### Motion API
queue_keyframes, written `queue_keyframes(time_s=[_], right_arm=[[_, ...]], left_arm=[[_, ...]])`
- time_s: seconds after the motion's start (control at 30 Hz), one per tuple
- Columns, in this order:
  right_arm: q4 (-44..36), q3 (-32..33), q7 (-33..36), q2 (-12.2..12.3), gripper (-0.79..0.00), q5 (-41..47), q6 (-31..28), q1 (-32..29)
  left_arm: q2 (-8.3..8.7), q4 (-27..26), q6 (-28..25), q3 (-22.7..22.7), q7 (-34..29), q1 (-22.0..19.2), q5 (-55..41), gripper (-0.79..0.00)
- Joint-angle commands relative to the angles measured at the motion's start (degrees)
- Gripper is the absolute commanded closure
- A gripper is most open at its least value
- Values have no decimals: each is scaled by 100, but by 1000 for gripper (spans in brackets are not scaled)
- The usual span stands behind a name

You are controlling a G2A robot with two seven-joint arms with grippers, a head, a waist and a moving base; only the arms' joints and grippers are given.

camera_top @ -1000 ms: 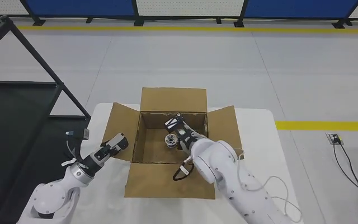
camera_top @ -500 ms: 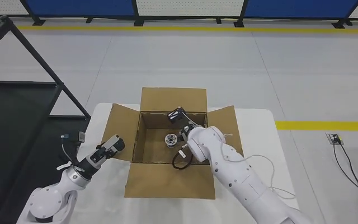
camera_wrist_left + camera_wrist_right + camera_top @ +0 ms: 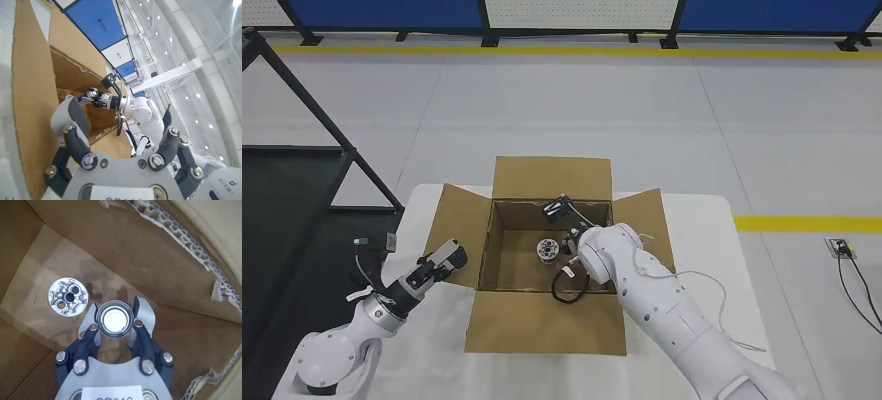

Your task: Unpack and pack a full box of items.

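**Top view.** The cardboard box [image 3: 552, 178] stands open in the middle of the white table [image 3: 702, 240]. Its four flaps [image 3: 542, 325] are folded out at 12, 3, 6 and 9 o'clock. A metal hub [image 3: 545, 248] lies on the box floor near the centre, with bare cardboard between it and the 9 o'clock wall. The right arm [image 3: 642, 295] comes in over the box's 4 o'clock corner and dips down on the hub's 3 o'clock side. The left claw [image 3: 449, 257] hangs outside the box at 9 o'clock, at the outer edge of that flap.

**Left wrist view.** The left claw's fingers are spread wide and hold nothing. The 9 o'clock flap runs close along one finger. Past the ragged rim of the box wall, inside the opening, the right claw [image 3: 88, 97] pinches a can [image 3: 92, 94] with a silvery top and a purple body.

**Right wrist view.** The right claw's two fingers press on opposite sides of the can, and the can's round rim faces the camera. The hub lies flat on the floor just beside one finger, not touching the can. Brown floor stretches beyond both up to the walls. A floor corner sits close behind the other finger, and torn corrugated wall edges stand around. Whether the can rests on the floor cannot be told.
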Motion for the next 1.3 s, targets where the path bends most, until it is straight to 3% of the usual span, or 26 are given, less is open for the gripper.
queue_keyframes(time_s=[0.0, 0.03, 0.5, 0.7, 0.83, 1.03, 1.2, 1.27], right_arm=[[8, 14, 4, -8, -145, -14, -27, -2], [14, 12, 19, -12, -212, -43, -36, -2], [-429, 217, 206, 24, -403, -338, -92, -167], [-913, 404, 386, 111, -588, -528, -149, -409], [-1309, 574, 426, 180, -628, -641, -210, -592], [-2473, 984, 490, 352, -671, -839, -393, -1139], [-4019, 1520, 467, 551, -785, -898, -779, -1965], [-4546, 1769, 384, 622, -785, -829, -930, -2330]], left_arm=[[-1, 5, 6, 11, 6, -11, 6, -785], [-2, 8, 6, 14, 8, -15, 7, -785], [-12, 31, 41, 77, 25, -86, 24, -785], [-18, 50, 43, 119, 23, -138, 37, -785], [-20, 57, 51, 129, 26, -158, 39, -785], [-13, -31, 31, 121, 15, -134, 186, -785], [-8, -130, 4, 144, -56, -115, 295, -785], [-5, -151, -65, 182, -147, -116, 354, -785]])
